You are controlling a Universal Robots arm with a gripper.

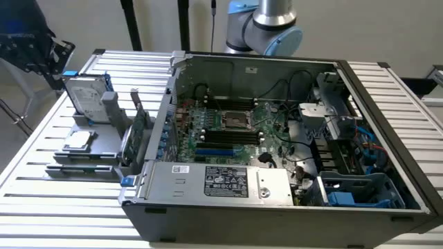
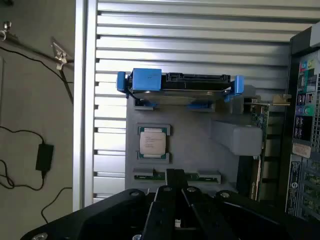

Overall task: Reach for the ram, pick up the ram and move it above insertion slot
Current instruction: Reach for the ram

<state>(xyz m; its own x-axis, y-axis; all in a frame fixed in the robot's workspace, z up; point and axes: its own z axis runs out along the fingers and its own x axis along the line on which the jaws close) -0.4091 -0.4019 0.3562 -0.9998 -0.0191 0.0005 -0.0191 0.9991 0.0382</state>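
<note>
The ram (image 2: 205,176) is a thin green stick lying in the front groove of a grey holder (image 2: 200,150). My gripper (image 2: 175,173) is shut, with its black fingers pressed together. Their tips sit in front of the middle of the ram and hide that part; I cannot tell whether they touch it. In the exterior view the ram (image 1: 82,168) rests at the near end of the holder (image 1: 104,150), left of the open computer case (image 1: 277,207). The black memory slots (image 1: 232,137) lie on the motherboard inside the case.
The holder also carries an upright hard drive with blue rails (image 2: 175,85), a processor chip (image 2: 153,142) and a green expansion card (image 2: 260,125) on edge next to the case. The arm's base (image 1: 266,28) stands behind the case. Cables and a power brick (image 2: 44,156) lie on the floor beyond the table edge.
</note>
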